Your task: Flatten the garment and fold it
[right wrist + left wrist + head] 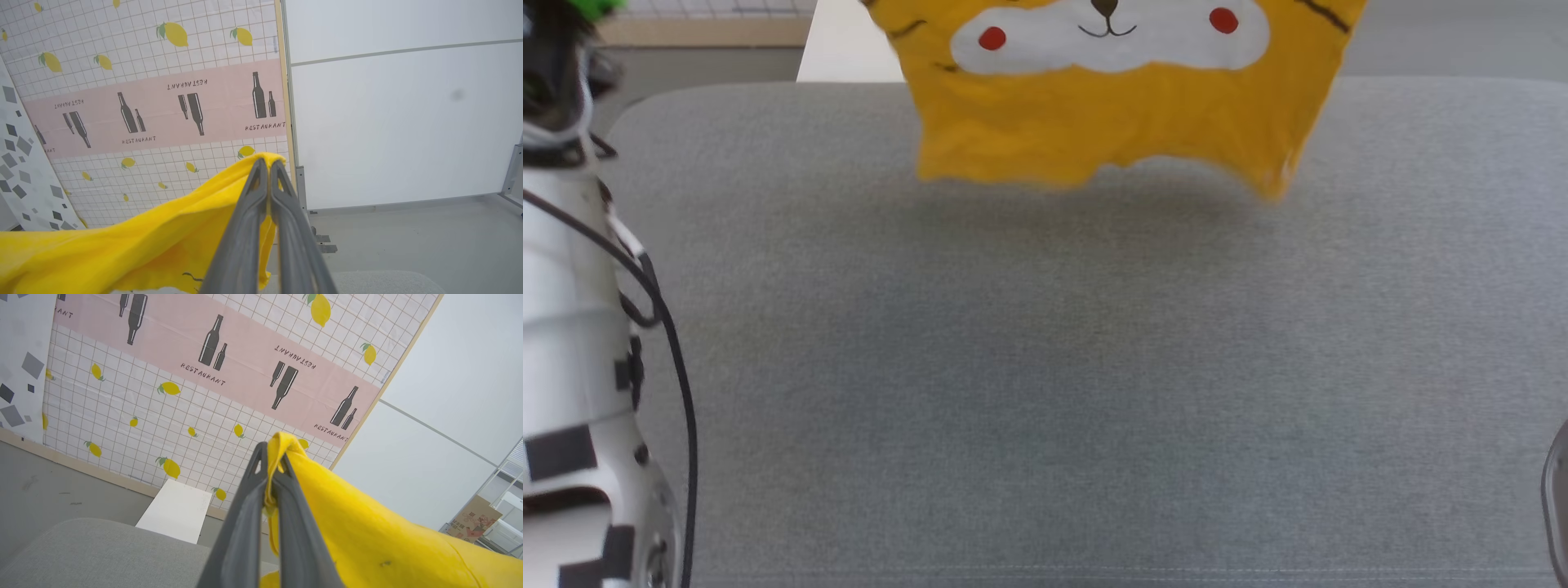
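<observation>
Yellow garment, print facing head view; left claw, right claw pinch it.

The bright yellow-orange cotton T-shirt with a tiger-face print is pinched at the tips of the left gripper and stretches away to that claw's right. It reaches the right gripper from that claw's left and is nipped there too. Below both claws lies the grey cloth-covered table. Beyond them stands a flat white board, then the lemon-printed wall sheet.

"RESTAURANT" printed repeatedly beside bottle silhouettes on pink band of lemon-patterned wall sheet; some copies upside down.
</observation>
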